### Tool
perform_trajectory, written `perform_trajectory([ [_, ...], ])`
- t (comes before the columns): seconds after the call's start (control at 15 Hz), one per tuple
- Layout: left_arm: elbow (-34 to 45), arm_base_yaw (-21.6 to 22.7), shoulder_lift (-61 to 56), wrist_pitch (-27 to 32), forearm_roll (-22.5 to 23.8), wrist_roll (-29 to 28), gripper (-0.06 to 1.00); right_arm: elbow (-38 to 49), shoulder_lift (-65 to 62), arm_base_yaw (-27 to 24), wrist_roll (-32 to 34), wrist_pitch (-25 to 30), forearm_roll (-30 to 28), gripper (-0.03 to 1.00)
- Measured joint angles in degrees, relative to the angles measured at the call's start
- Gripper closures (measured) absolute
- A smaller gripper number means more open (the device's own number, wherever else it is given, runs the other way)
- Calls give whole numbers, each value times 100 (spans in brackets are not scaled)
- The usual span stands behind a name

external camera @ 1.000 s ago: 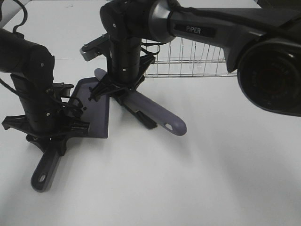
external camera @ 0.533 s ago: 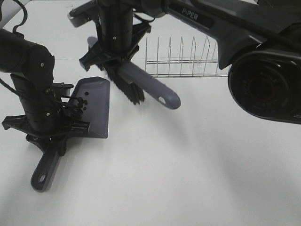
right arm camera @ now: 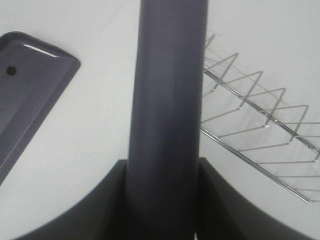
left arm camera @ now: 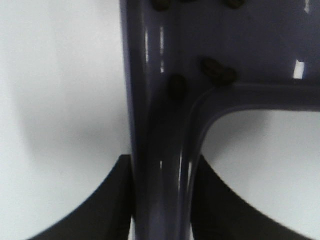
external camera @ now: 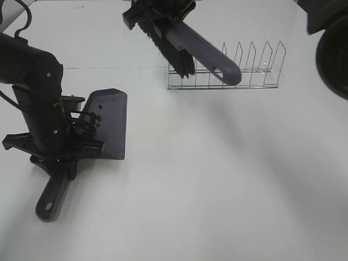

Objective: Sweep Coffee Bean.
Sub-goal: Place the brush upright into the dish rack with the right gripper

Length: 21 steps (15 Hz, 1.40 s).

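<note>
Several beans: the coffee bean (external camera: 95, 118) shows as a small cluster of tiny dark brown-black ovals, far smaller than the pan under them.
Where: inside the grey-purple dustpan (external camera: 113, 128), at its back near the handle root; the left wrist view shows two touching and one just beside them.
Bean direction: the oval beside the touching two has its long axis roughly up-down in the left wrist view.
Dustpan: rests on the white table (external camera: 217, 185), its handle (external camera: 50, 200) reaching toward the near left of the high view.
Left gripper (left arm camera: 162, 200): fingers pressed against both sides of the dustpan handle, pinching it.
In the way: the left arm (external camera: 33, 76) covers the pan's back edge in the high view.
Brush (external camera: 204, 48): lifted off the table, well apart from the dustpan, black bristles down, long axis slanting across the front of the rack.
Right gripper (right arm camera: 165, 200): clamped on the brush handle.
Wire rack (external camera: 255, 81): stands at the far side, behind the brush.
</note>
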Motion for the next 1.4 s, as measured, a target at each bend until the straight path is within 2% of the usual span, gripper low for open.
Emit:
perform_trajectory([
  [0.13, 0, 0, 0, 0, 0, 0, 68, 327, -298, -189, -17, 0, 57, 61],
  [0.33, 0, 0, 0, 0, 0, 0, 68, 1358, -1026, -722, -17, -6, 298, 61],
  [0.73, 0, 0, 0, 0, 0, 6, 68, 3300, -2086, -2504, 40, -11, 728, 61],
  [0.87, 0, 0, 0, 0, 0, 11, 68, 3730, -2045, -2647, 40, 11, 848, 61],
  [1.07, 0, 0, 0, 0, 0, 17, 68, 3845, -1736, -2641, 86, -80, 985, 61],
  [1.4, 0, 0, 0, 0, -6, 29, 68, 3845, -1175, -2641, 201, -670, 825, 61],
])
